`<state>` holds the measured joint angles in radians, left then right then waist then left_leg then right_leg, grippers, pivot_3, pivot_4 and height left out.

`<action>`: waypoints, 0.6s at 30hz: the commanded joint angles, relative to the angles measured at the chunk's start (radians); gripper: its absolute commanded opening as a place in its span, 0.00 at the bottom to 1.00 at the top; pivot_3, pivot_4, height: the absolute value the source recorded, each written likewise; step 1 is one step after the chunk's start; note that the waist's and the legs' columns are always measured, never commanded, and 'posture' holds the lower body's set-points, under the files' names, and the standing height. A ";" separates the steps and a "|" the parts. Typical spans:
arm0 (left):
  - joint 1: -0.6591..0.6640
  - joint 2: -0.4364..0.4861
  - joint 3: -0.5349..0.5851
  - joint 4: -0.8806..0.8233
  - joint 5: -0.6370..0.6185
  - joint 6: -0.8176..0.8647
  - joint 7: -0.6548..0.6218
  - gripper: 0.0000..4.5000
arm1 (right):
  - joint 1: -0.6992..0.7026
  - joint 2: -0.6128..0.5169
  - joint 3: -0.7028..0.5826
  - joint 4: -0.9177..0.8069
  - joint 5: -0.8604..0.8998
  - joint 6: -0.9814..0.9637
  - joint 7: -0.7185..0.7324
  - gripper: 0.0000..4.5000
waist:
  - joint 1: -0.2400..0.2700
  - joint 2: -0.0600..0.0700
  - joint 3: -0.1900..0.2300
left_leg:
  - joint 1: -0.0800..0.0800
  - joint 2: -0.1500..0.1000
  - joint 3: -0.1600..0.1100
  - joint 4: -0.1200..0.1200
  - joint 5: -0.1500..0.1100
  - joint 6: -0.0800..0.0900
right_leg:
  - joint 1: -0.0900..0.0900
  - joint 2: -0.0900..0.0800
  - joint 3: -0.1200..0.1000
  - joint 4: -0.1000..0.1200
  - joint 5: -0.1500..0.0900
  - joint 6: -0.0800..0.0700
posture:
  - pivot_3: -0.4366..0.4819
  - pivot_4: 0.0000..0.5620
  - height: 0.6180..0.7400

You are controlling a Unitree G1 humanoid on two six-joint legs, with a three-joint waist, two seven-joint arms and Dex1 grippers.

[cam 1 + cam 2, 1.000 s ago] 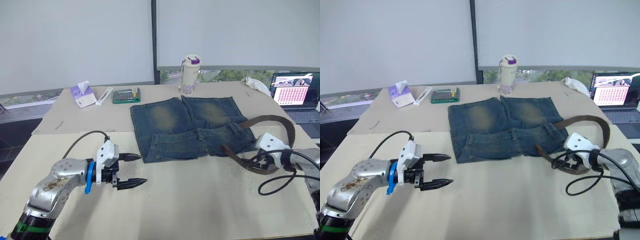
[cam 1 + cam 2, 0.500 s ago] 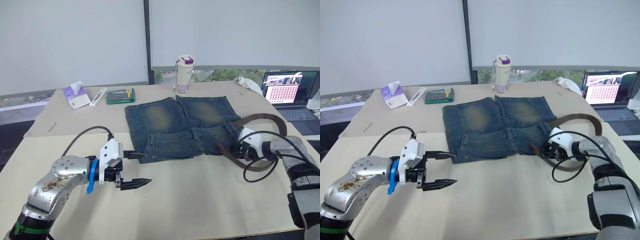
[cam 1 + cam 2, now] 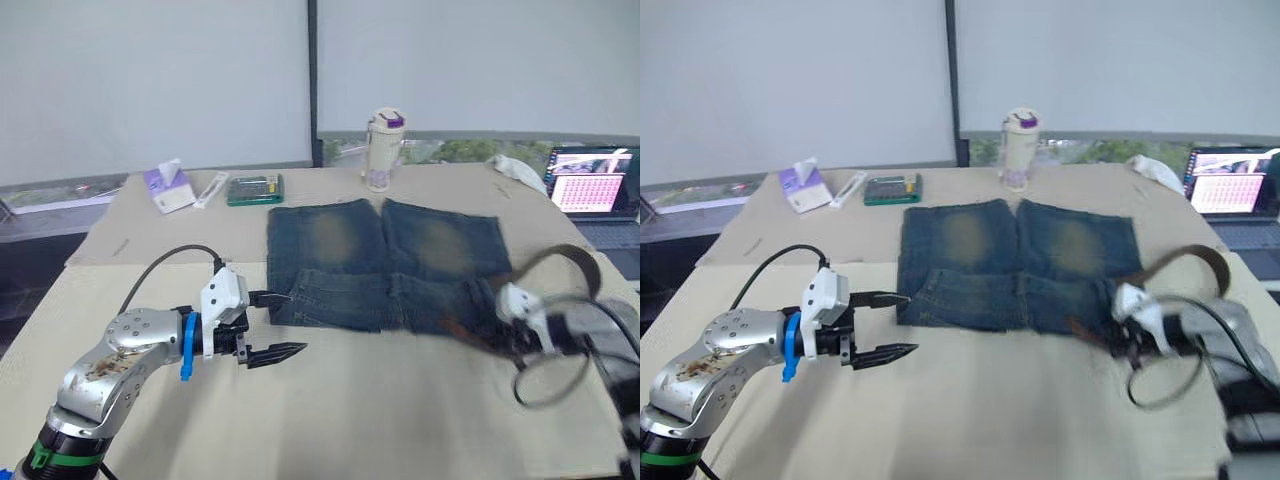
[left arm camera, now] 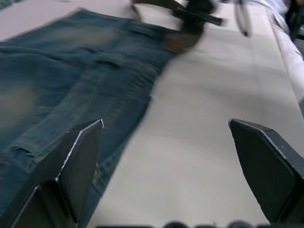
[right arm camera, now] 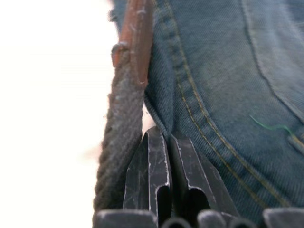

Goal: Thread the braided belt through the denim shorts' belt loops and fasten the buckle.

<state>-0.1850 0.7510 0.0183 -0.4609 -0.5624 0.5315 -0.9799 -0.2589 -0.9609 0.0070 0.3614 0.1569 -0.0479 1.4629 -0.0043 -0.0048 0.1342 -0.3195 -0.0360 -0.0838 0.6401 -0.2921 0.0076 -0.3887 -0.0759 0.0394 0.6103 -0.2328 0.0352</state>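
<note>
Denim shorts (image 3: 385,265) carry no readable label; left gripper (image 3: 276,324) gapes, right gripper (image 5: 168,166) closed beside braided belt (image 5: 124,118).

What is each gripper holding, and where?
Left gripper, open, holds nothing. Right gripper is shut at the denim shorts' edge, the braided belt running beside its fingers; whether it pinches either cannot be told.

— What sort of place is this?
— An office or lab room. A wide pale table (image 3: 380,420) stands before large windows with white roller blinds (image 3: 150,80) drawn down.
— What else shows it?
— An open laptop (image 3: 600,195) far right, a tissue pack (image 3: 168,187) far left.
</note>
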 commanded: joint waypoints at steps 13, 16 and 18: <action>-0.055 -0.008 -0.041 0.010 -0.005 -0.012 -0.055 1.00 | 0.252 -0.140 -0.254 -0.377 0.115 0.182 -0.123 0.22 | -0.009 -0.004 0.005 | -0.001 -0.001 0.002 0.001 0.000 0.000 | 0.001 0.001 0.002 0.000 0.000 0.001 | 0.48 0.27 1.00; -0.057 0.003 -0.047 0.012 -0.003 -0.011 -0.079 1.00 | 0.280 -0.159 -0.353 -0.410 0.186 0.220 -0.102 0.46 | -0.006 -0.004 0.006 | -0.001 -0.002 0.002 0.002 0.000 0.000 | 0.001 -0.001 0.002 0.000 0.000 0.001 | 0.48 0.27 1.00; -0.051 0.013 -0.052 0.007 -0.004 -0.010 -0.102 1.00 | 0.384 -0.214 -0.437 -0.452 0.208 0.280 -0.008 0.59 | -0.002 -0.004 0.006 | -0.002 -0.002 0.002 0.002 0.000 0.000 | 0.001 -0.001 0.002 0.000 0.000 0.001 | 0.48 0.27 1.00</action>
<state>-0.2311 0.7464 -0.0351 -0.4364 -0.5538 0.5294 -1.0588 0.0777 -1.1351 -0.3449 -0.0455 0.3267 0.1847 1.3835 -0.0068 -0.0086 0.1400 -0.3211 -0.0379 -0.0814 0.6421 -0.2920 0.0075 -0.3875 -0.0765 0.0410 0.6104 -0.2335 0.0366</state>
